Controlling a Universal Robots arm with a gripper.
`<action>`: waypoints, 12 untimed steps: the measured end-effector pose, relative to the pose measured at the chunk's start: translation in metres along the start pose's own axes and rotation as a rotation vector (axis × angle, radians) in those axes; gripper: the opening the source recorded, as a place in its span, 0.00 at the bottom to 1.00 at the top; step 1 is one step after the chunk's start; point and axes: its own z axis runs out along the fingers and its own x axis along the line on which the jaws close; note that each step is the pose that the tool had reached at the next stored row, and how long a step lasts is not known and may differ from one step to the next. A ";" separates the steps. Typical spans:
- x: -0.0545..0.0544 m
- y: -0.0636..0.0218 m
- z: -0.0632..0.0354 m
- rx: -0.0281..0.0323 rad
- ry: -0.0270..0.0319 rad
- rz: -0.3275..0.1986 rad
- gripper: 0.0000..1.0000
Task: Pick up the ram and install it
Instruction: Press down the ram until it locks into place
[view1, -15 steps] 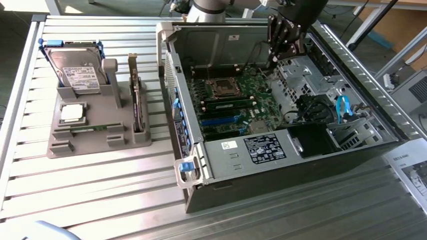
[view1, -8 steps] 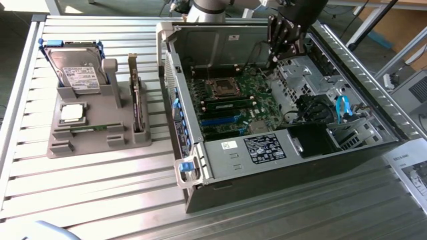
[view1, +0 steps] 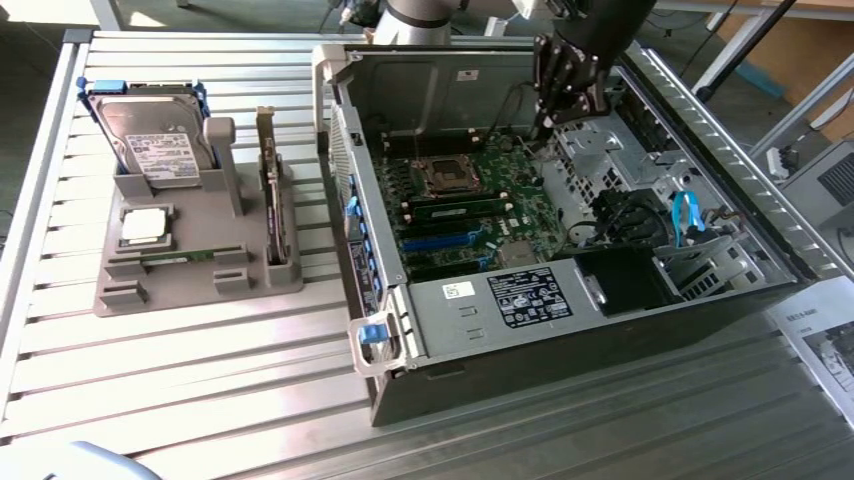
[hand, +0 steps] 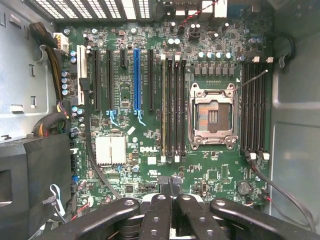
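Ram (view1: 176, 257): a thin, flat green stick lying low in the front slot of the grey moulded holder (view1: 127, 290), on the ribbed aluminium bench (view1: 200, 400), near the upright boxy silver hard drive (view1: 150, 140). A similar green stick (view1: 454, 210) stands seated in a slot of the motherboard (hand: 225, 165), near the square CPU socket (hand: 213, 116). The black claw (view1: 545, 122) hangs pointing down inside the open steel case (view1: 414, 85), fingers pressed together on nothing, well apart from the holder.

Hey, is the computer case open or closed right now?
Open. The computer case has no side panel on, and the motherboard inside lies exposed in both views.
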 end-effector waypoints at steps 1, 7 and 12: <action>0.000 0.0000 0.0015 0.0000 0.0001 0.000 0.10; 0.000 0.0001 0.0112 0.0000 0.0000 0.000 0.10; 0.000 0.0001 0.0199 0.0000 0.0001 0.000 0.10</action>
